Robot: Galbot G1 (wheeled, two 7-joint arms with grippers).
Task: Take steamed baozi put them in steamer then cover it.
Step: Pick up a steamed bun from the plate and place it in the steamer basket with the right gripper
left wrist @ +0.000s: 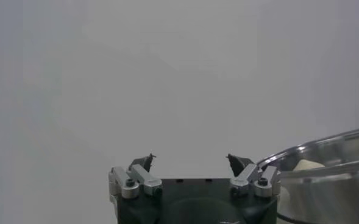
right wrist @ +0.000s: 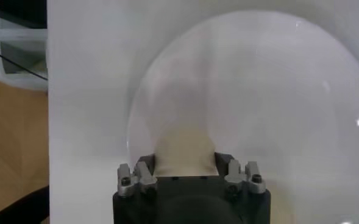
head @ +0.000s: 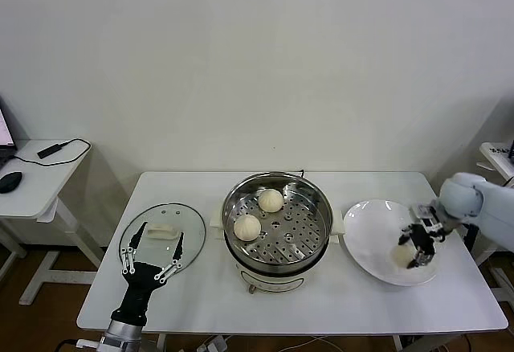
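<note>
Left end effector (head: 151, 253) hangs wide open over the glass cover (head: 162, 235), flat near the surface's (head: 201, 296) left edge. Shiny perforated steamer (head: 277, 219), centre, contains two smooth domed baozi (head: 271, 200). Right end effector (head: 421, 243) clasps another baozi (head: 401, 255) on the glossy white plate (head: 373, 231), near the front rim.

Right wrist view: the right gripper (right wrist: 185, 173) covers the lower part of a baozi (right wrist: 182, 149); fingertip contact cannot be resolved. The white plate (right wrist: 277, 91) is cut off by the frame edges. Left wrist view: the steamer (left wrist: 334, 176) is cut off at the edge; its interior is mostly hidden. Head view: the left gripper (head: 152, 249) overlaps the near rim of the cover (head: 161, 235); the right arm (head: 482, 203) exits the frame
</note>
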